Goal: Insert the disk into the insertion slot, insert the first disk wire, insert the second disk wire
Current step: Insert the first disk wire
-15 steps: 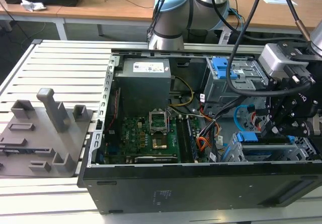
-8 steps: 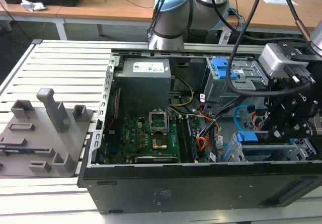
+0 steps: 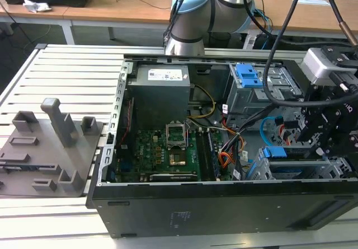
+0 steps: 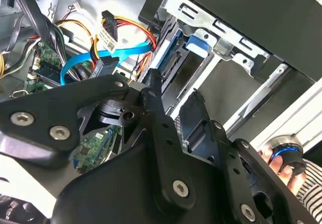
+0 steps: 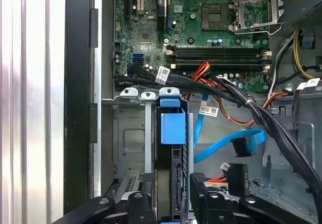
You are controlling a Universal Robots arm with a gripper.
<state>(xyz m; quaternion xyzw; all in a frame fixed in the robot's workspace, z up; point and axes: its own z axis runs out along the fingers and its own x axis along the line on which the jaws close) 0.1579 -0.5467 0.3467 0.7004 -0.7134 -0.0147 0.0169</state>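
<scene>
The disk (image 5: 173, 133), grey metal in a bright blue caddy, stands on edge inside the insertion slot (image 5: 132, 142) of the silver drive cage (image 3: 305, 177). My gripper (image 5: 172, 179) straddles the disk's rear end, one black finger (image 5: 147, 194) on each flat side, not closed on it. In the second wrist view the gripper (image 4: 175, 85) sits just behind the disk's connector edge (image 4: 173, 62). A flat blue data cable (image 5: 236, 146) and a black plug (image 5: 236, 176) hang loose beside the cage, plugged into nothing.
A bundle of black, red and orange cables (image 5: 226, 90) crosses between the motherboard (image 5: 201, 27) and the cage. A larger grey cage with a blue clip (image 3: 249, 76) stands behind. A person's hand (image 4: 282, 158) holds a round device outside the case. A grey fixture (image 3: 50, 148) lies on the exterior view's left.
</scene>
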